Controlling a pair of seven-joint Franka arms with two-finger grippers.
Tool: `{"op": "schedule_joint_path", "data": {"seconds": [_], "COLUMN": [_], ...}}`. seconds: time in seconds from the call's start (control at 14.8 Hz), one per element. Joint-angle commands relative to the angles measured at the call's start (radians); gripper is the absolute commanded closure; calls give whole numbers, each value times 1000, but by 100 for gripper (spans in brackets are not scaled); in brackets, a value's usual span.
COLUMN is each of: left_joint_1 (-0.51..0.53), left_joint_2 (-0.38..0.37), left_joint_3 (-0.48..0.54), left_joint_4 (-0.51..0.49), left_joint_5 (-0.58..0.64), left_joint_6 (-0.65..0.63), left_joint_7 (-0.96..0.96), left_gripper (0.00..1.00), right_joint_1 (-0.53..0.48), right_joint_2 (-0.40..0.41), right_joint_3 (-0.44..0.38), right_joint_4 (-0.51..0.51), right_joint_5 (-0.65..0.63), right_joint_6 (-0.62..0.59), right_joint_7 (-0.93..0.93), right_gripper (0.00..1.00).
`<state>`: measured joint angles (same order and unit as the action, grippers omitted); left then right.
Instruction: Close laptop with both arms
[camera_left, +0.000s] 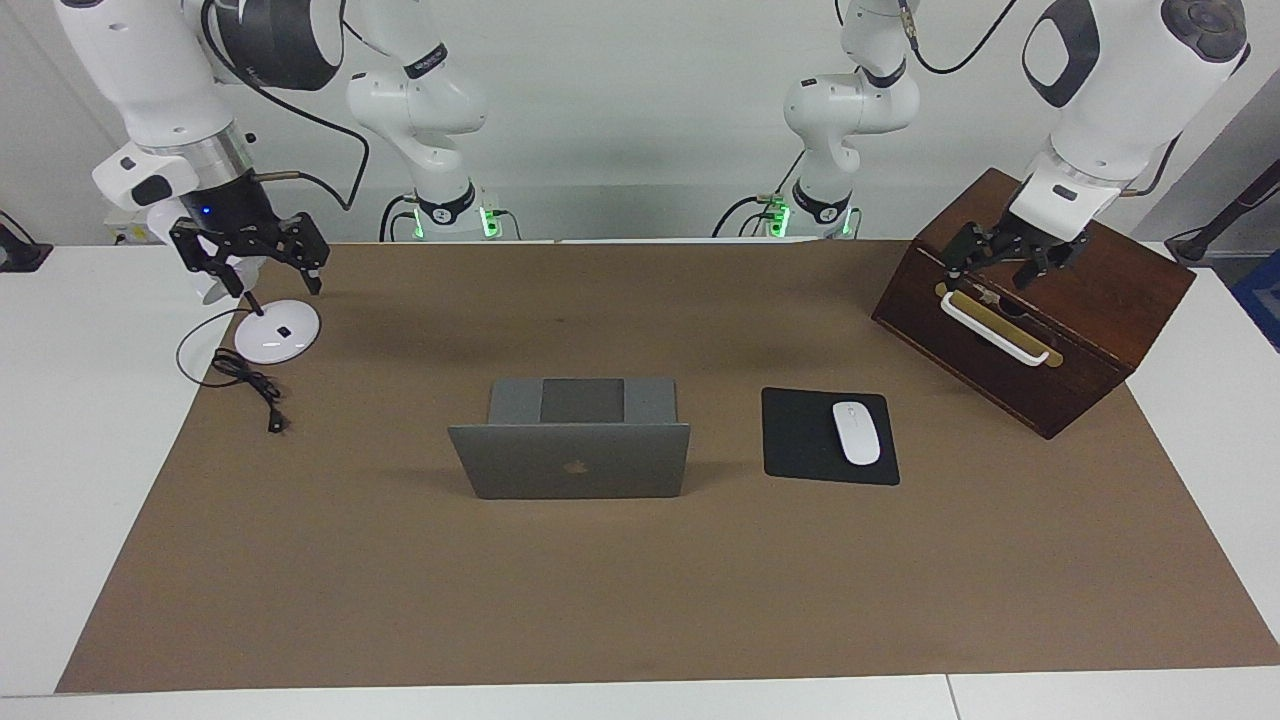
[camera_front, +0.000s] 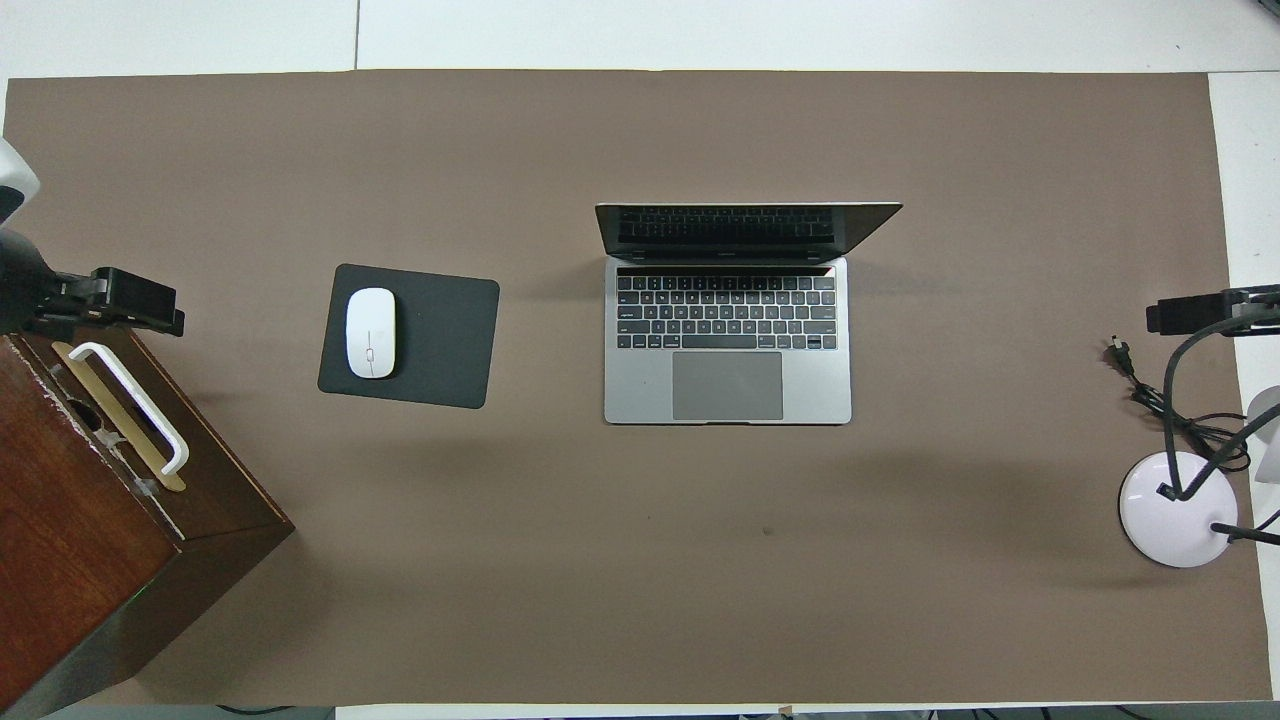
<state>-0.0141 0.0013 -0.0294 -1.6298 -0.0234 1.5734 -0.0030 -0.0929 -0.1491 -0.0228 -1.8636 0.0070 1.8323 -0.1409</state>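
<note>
The laptop (camera_left: 570, 460) (camera_front: 727, 340) stands open in the middle of the brown mat, its lid upright, with the logo side showing in the facing view and the dark keyboard showing in the overhead view. My left gripper (camera_left: 990, 272) (camera_front: 120, 305) hangs open over the wooden box at the left arm's end of the table, holding nothing. Above the white lamp base at the right arm's end, my right gripper (camera_left: 272, 285) (camera_front: 1200, 312) is also open and holds nothing. Both grippers are well apart from the laptop.
A black mouse pad (camera_left: 800, 440) (camera_front: 440, 335) with a white mouse (camera_left: 856, 432) (camera_front: 370, 332) lies beside the laptop toward the left arm's end. A dark wooden box (camera_left: 1090, 300) (camera_front: 90, 520) has a white handle. The lamp base (camera_left: 277, 332) (camera_front: 1175, 515) trails a black cord (camera_left: 250, 380).
</note>
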Motion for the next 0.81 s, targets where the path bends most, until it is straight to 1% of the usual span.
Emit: {"op": "schedule_joint_path", "data": {"seconds": [0.0, 0.74], "left_joint_1": [0, -10], "left_joint_2": [-17, -21], "left_joint_3": [-1, -1], "left_joint_4": [-19, -19], "left_joint_5": [11, 11], "left_joint_6": [13, 10], "left_joint_7": [-12, -9], "left_gripper": [0, 0], "right_joint_1": [-16, -10], "right_joint_2": [-7, -9], "right_joint_3": [6, 7], "right_joint_4": [-17, -26], "right_joint_5": [4, 4], "right_joint_6": [12, 13], "right_joint_7": [-29, -19], "right_gripper": [0, 0]}}
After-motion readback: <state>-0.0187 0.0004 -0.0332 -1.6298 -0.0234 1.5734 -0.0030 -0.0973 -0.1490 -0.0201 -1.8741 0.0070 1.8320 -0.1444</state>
